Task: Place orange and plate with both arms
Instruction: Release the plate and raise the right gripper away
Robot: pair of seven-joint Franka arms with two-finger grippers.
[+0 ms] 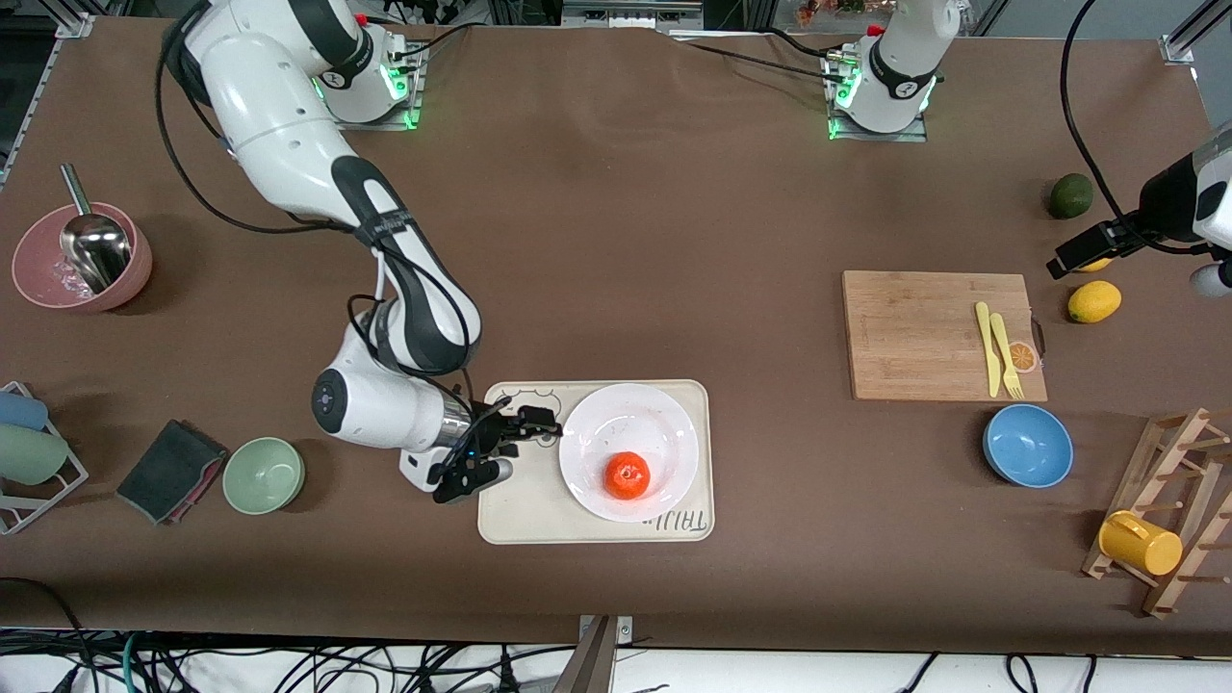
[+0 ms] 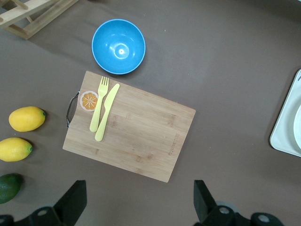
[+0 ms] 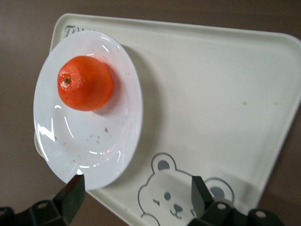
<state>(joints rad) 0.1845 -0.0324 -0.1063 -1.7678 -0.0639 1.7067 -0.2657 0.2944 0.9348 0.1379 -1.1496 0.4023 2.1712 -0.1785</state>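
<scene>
The orange (image 1: 628,474) lies in the white plate (image 1: 664,416), and the plate rests on the cream bear-print tray (image 1: 525,515). In the right wrist view the orange (image 3: 85,83) sits on the plate (image 3: 84,146) over the tray (image 3: 221,94). My right gripper (image 1: 508,445) is open and empty, low over the tray's end toward the right arm's side, just beside the plate's rim. My left gripper (image 1: 1083,258) is open and empty, up in the air over the lemons at the left arm's end; its fingertips (image 2: 74,201) show over bare table.
A wooden cutting board (image 1: 938,332) carries a yellow fork and knife (image 1: 999,348). A blue bowl (image 1: 1028,446), lemon (image 1: 1094,301), dark green fruit (image 1: 1070,195), wooden rack with a yellow cup (image 1: 1141,544), green bowl (image 1: 264,474), dark cloth (image 1: 171,470) and pink bowl with scoop (image 1: 82,258) stand around.
</scene>
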